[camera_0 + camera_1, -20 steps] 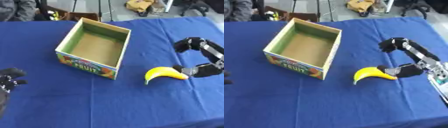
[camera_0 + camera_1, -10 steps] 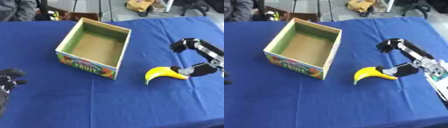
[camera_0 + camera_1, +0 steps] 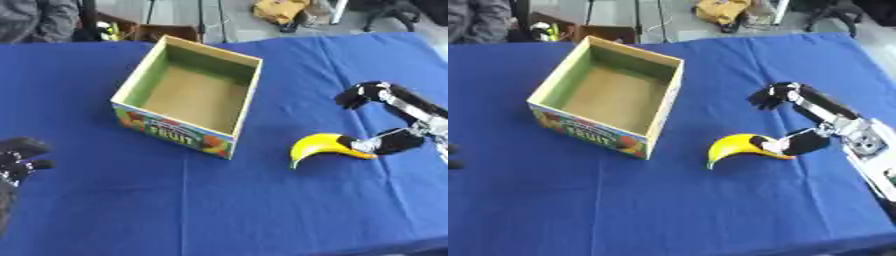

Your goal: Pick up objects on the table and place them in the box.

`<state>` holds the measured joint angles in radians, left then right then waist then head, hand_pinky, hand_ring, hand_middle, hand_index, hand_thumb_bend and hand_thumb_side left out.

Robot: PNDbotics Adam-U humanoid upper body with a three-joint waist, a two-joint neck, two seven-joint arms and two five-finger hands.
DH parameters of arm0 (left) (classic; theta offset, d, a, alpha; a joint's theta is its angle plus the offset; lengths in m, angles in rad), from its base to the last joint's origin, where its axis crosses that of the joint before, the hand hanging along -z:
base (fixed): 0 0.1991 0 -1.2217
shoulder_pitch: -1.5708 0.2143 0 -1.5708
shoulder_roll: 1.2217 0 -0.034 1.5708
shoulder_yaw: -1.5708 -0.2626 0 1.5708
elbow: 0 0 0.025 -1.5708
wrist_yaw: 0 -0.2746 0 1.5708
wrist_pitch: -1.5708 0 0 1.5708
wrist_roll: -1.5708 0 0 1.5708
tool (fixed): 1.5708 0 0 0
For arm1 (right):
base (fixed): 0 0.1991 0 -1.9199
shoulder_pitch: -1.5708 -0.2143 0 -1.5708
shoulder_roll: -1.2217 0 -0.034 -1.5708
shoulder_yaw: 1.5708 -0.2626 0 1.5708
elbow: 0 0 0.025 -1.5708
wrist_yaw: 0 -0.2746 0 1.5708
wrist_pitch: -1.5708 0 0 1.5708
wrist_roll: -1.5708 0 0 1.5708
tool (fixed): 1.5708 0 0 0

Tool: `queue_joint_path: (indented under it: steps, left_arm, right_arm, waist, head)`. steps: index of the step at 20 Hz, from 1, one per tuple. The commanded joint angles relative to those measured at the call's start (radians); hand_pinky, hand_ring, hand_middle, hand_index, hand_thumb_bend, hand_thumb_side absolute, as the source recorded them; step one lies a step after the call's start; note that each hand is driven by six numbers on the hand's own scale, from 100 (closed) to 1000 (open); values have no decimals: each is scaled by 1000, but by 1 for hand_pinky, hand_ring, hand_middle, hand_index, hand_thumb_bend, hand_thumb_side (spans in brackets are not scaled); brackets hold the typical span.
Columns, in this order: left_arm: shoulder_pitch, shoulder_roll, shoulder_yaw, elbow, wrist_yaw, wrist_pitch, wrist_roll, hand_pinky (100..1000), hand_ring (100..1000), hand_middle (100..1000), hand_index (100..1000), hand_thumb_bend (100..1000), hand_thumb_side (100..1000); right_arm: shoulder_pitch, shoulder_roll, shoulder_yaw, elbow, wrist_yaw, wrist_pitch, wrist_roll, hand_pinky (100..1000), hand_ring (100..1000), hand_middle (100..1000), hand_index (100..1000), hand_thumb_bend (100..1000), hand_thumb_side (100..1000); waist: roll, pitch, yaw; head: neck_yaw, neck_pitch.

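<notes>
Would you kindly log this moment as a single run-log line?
right hand: thumb at banana end, fingers spread above | left hand: idle at left edge | box: empty | banana: on table

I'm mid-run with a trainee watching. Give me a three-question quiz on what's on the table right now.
1. True or false: the box already has the banana inside it.
2. Which hand is at the banana? A) left hand B) right hand C) neither
3. Fill in: the banana lies on the blue tablecloth to the box's ____ side.

Key
1. False: the box is empty; the banana lies on the cloth.
2. B: the right hand hovers above the banana's end nearest it; the left rests at the lower left edge.
3. right
</notes>
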<state>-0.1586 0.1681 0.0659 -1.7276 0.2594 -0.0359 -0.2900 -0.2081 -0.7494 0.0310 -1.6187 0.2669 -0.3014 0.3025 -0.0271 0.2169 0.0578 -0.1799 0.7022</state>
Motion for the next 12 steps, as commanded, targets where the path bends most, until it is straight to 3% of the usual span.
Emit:
queue_joint_path:
  steps: [1, 9, 12]
  left_arm:
    - [-8, 20, 2, -11, 0, -3, -4, 662, 740, 634, 696, 265, 1000]
    - [-10, 19, 0, -11, 1, -4, -6, 662, 740, 634, 696, 264, 1000]
    - [-10, 19, 0, -11, 1, -4, -6, 662, 740, 634, 696, 263, 1000]
  right_arm:
    - [-15, -16, -2, 9, 15, -4, 5, 702, 713, 702, 816, 389, 213]
    - [-31, 2, 17, 49, 48, -14, 12, 700, 710, 699, 814, 379, 185]
    - [-37, 5, 22, 64, 58, -17, 12, 700, 710, 698, 814, 365, 212]
  waist:
    - [1, -11, 2]
    - [3, -10, 4]
    - [4, -9, 5]
  head:
    - [-4, -1]
    - [-8, -4]
    - [-8, -5]
